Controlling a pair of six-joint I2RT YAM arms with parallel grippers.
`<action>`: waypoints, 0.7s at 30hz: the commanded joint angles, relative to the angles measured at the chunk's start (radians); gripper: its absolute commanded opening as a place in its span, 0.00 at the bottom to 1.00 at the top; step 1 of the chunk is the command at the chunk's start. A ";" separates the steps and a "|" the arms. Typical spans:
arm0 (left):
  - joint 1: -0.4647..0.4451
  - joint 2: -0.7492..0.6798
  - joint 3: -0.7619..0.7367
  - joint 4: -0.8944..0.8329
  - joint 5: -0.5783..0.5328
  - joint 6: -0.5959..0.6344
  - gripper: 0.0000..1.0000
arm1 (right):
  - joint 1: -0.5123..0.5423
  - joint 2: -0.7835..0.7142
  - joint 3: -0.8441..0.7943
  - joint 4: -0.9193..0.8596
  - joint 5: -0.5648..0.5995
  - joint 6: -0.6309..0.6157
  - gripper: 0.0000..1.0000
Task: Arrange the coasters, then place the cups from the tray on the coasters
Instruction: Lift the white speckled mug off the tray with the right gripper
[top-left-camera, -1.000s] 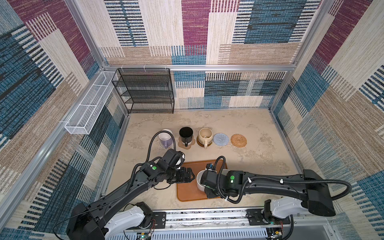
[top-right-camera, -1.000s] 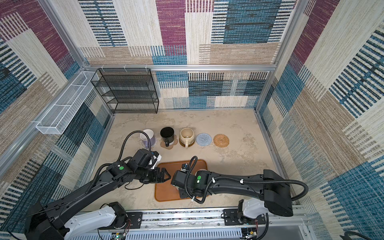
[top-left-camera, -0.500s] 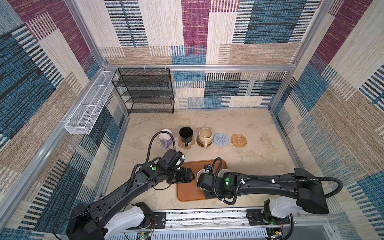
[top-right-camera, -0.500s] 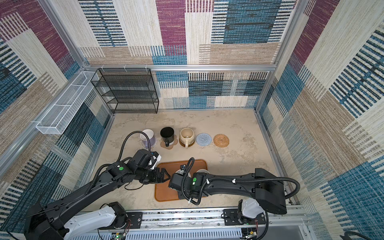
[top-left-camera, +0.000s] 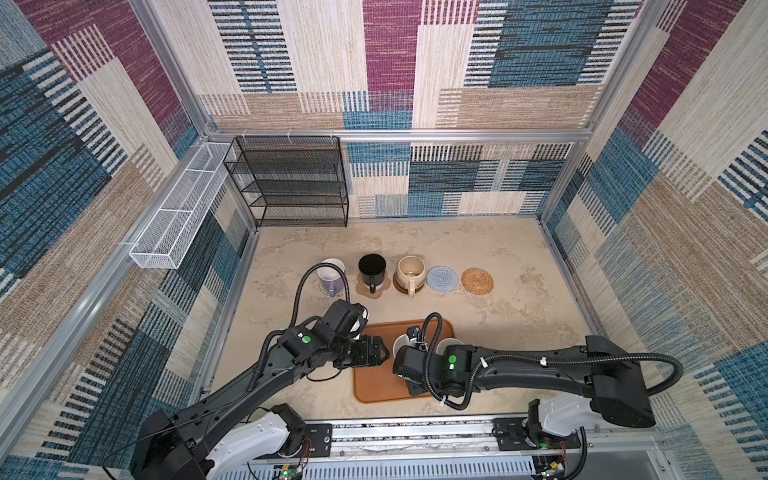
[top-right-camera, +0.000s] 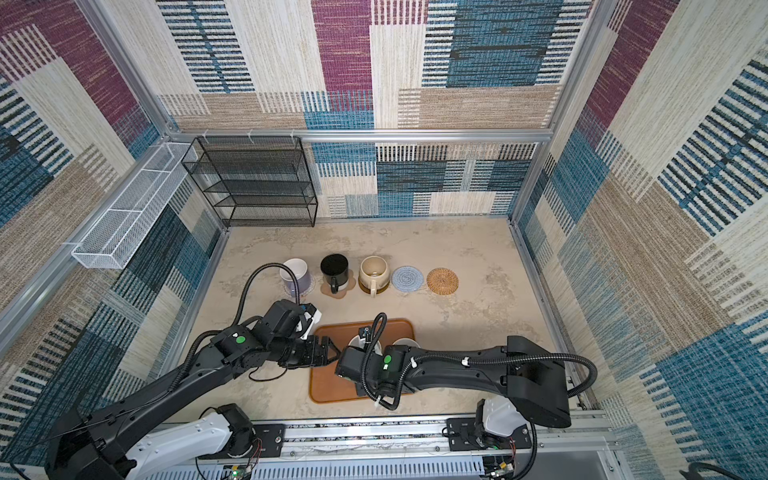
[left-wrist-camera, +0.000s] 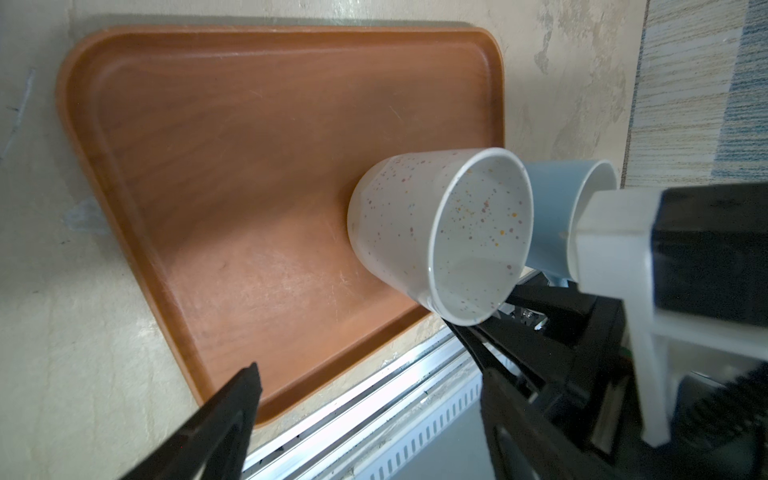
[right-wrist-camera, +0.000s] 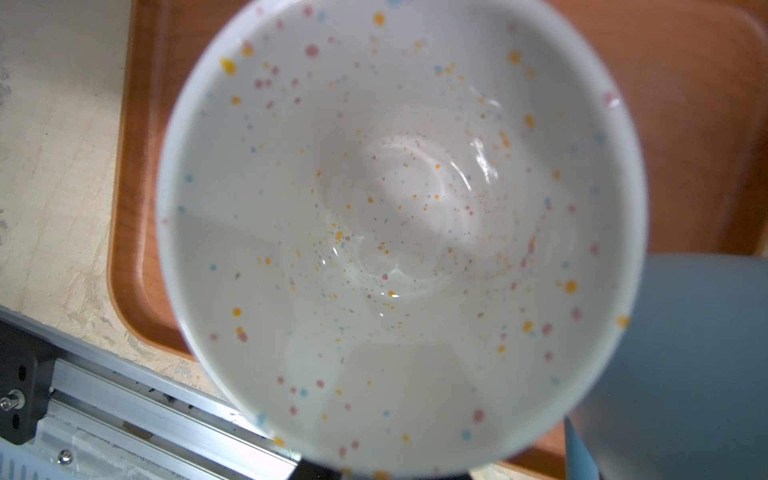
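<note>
White cup (left-wrist-camera: 415, 224), multicoloured speckles, glossy inside

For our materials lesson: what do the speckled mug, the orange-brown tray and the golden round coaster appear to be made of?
Speckled mug: likely glazed ceramic, since it is glossy white with highlights and coloured flecks.
Orange-brown tray: wood or a wood-look laminate with a satin finish, showing grain lines and fine scratches.
Golden round coaster: probably woven rattan, matt, with concentric coiled rings.
</note>
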 joint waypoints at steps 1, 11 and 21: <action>0.001 -0.015 -0.016 0.044 -0.005 -0.038 0.85 | 0.000 -0.023 -0.001 0.056 0.039 -0.024 0.05; 0.001 -0.123 -0.083 0.129 -0.075 -0.139 0.96 | 0.001 -0.068 -0.005 0.109 0.042 -0.059 0.00; 0.001 -0.154 -0.139 0.211 -0.049 -0.195 0.95 | -0.012 -0.012 0.012 0.070 0.029 -0.093 0.00</action>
